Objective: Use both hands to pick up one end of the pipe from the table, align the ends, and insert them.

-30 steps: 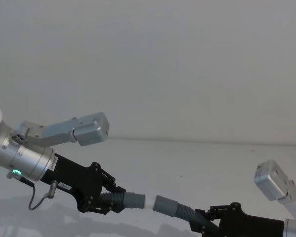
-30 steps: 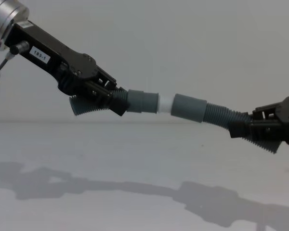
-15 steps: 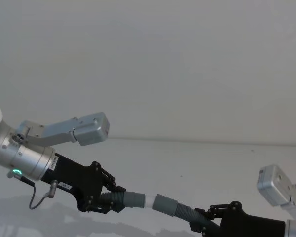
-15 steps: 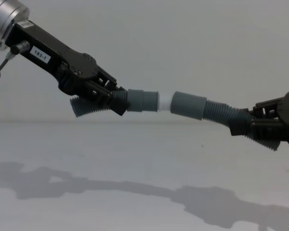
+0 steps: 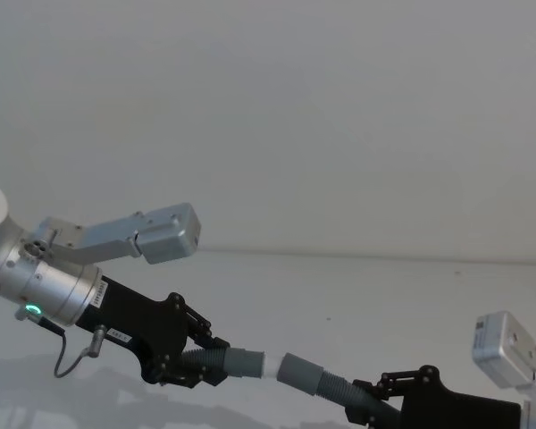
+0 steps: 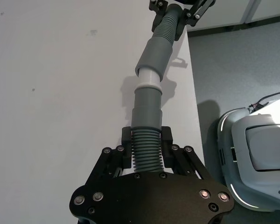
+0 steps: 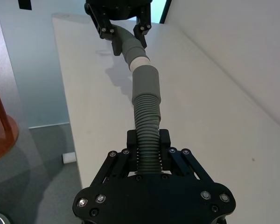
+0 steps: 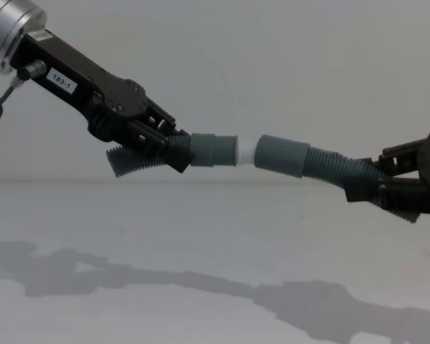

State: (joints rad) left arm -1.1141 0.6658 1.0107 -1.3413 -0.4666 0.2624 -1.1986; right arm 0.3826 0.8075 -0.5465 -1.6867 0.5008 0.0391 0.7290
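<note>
White plastic shows less than it did a second ago: the band of tip (image 8: 246,151) between the two cuffs has narrowed, so the ends are going together, though slowly.

The left tool (image 8: 161,144) is clenched on the ribbed part of its pipe piece (image 6: 146,148), the smooth grey cuff (image 8: 213,150) sticking out just ahead of its fingers with the tip beyond that. The right tool (image 8: 376,188) grips the other piece (image 7: 147,126) the same way, further back along the ribs, so a longer run of hose lies between its fingers and the socket (image 8: 281,155). Both pieces hang in the air between the tools, well clear of the table (image 8: 201,236).

Over that second the right tool has drawn back toward the edge of the chest view and risen a little, while the socket has crept closer to the left tool's cuff. In the left wrist view the socket meets the tip at a slight angle, not dead straight.

My guess is the insertion is begun but not seated. The flexible hose may just bend if the right tool pushes off-axis; squaring the socket up first looks wise.
</note>
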